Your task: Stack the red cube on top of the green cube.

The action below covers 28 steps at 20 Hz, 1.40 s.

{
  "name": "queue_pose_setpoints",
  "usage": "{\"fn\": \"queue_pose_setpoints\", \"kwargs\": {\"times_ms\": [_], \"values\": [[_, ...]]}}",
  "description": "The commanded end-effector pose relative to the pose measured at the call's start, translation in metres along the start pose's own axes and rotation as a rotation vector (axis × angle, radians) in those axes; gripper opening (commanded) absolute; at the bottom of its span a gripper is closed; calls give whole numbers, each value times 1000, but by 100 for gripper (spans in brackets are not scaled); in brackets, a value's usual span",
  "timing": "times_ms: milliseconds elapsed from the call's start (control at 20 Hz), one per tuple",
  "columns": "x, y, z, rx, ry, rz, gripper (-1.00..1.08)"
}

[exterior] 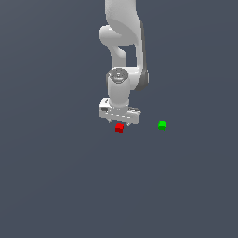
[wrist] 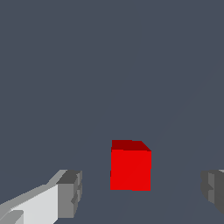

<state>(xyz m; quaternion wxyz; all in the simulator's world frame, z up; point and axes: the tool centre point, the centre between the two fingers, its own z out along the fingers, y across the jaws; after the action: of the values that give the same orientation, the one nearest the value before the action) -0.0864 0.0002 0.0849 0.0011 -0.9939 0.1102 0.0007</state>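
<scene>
The red cube (exterior: 119,127) lies on the dark grey floor just under my gripper (exterior: 120,122). In the wrist view the red cube (wrist: 130,166) sits between my two fingers, which stand wide apart on either side without touching it; one fingertip (wrist: 70,194) shows near one edge and the other near the opposite edge. The gripper (wrist: 141,192) is open and empty. The green cube (exterior: 161,125) lies on the floor toward the exterior view's right of the red cube, well apart from it. It is out of the wrist view.
The white arm (exterior: 123,56) comes down from the top of the exterior view. The floor (exterior: 56,176) is a plain dark grey surface with no other objects in sight.
</scene>
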Motion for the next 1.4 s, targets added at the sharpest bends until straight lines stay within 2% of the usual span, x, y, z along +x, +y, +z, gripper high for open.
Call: {"fn": "queue_pose_setpoints", "kwargs": {"times_ms": [0,550,1000,1300,1350], "values": [[-7,0,7,-1,1,20,100],[-12,-1,18,-2,1,33,100],[-13,-1,55,-2,1,36,100],[-12,-1,65,-2,2,37,100],[-12,-1,65,-2,2,37,-100]]}}
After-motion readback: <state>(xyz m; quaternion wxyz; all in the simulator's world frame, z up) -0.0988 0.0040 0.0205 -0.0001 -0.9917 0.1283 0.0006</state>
